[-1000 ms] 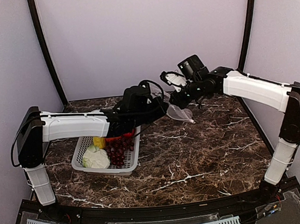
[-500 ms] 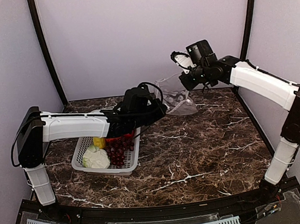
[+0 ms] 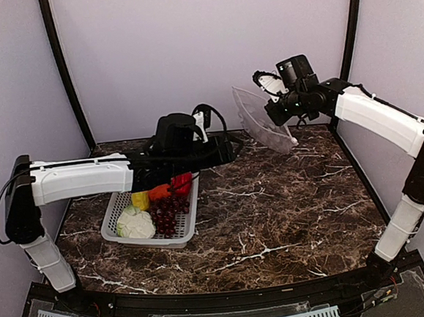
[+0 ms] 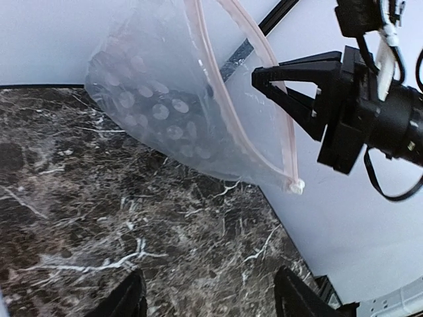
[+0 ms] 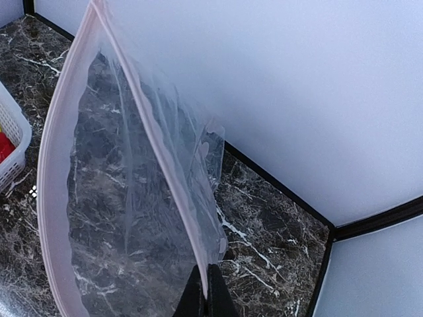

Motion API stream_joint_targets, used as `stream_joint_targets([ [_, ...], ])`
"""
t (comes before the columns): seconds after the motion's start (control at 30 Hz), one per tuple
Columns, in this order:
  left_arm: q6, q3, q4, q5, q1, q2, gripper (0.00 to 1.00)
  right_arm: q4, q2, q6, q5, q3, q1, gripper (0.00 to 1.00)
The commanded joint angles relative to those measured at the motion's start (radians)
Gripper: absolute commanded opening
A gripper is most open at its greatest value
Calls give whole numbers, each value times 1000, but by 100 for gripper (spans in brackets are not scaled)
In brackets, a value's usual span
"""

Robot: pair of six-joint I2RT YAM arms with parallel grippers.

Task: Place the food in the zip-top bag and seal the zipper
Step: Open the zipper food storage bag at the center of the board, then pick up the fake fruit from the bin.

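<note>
On the dark marble table [image 3: 290, 218], the white mesh plastic basket [image 3: 113, 223] at lower left of the top view holds the small toy fruit and vegetables [image 3: 161, 206]. Nothing looks packed, so filling and sealing both remain. The clear floppy dotted zip-top bag [image 3: 259, 118] hangs lifted at upper right, its long axis slanting from upper left to lower right. Its pinkish-white zipper strip [image 5: 47, 172] is parted, and the mouth gapes toward the right wrist camera. The right gripper [image 5: 205, 297] pinches the mouth edge. The left gripper [image 4: 208, 300] is spread and holds nothing.
</note>
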Motion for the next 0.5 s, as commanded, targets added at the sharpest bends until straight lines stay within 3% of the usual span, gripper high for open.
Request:
stream_joint_targets([
  [0.0, 119, -78, -266, -101, 3, -243, 71, -8, -38, -10, -48, -25, -23, 0],
  [0.17, 184, -121, -660, -292, 4, -390, 82, -5, -85, 19, -254, -98, -39, 0],
  [0.27, 207, -143, -811, -323, 10, -415, 85, -1, -104, 46, -412, -161, -39, 0],
  [0.47, 272, -143, -985, -138, 129, -323, 83, 20, -126, 39, -530, -225, -38, 0],
])
